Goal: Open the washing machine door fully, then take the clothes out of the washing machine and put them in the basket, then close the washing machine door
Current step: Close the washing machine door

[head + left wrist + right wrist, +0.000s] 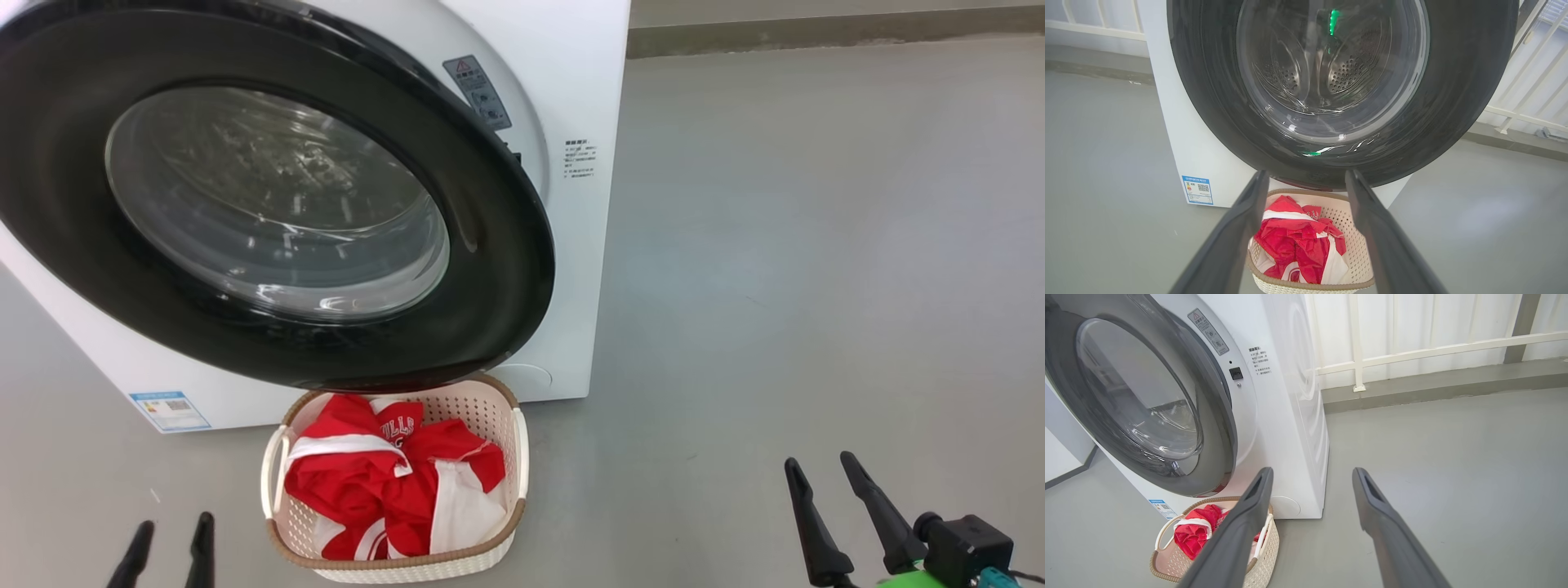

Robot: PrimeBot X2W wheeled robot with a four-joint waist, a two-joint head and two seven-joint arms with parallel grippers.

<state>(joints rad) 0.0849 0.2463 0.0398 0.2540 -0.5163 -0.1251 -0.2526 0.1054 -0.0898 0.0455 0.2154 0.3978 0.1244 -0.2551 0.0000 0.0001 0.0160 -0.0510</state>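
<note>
The door [490, 269] hangs ajar, the basket [490, 408] of clothes [359, 482] at its 6 o'clock; left fingers [201, 551] and right fingers [878, 510] spread wide, empty. It looks rigid, hinged and glossy-slick: better to push its 3 o'clock rim than pinch it

Head view looks forward and down, near the washing machine door [269, 204]. Left wrist view faces it squarely, right wrist view obliquely. All 3 share the basket [482, 412].
</note>
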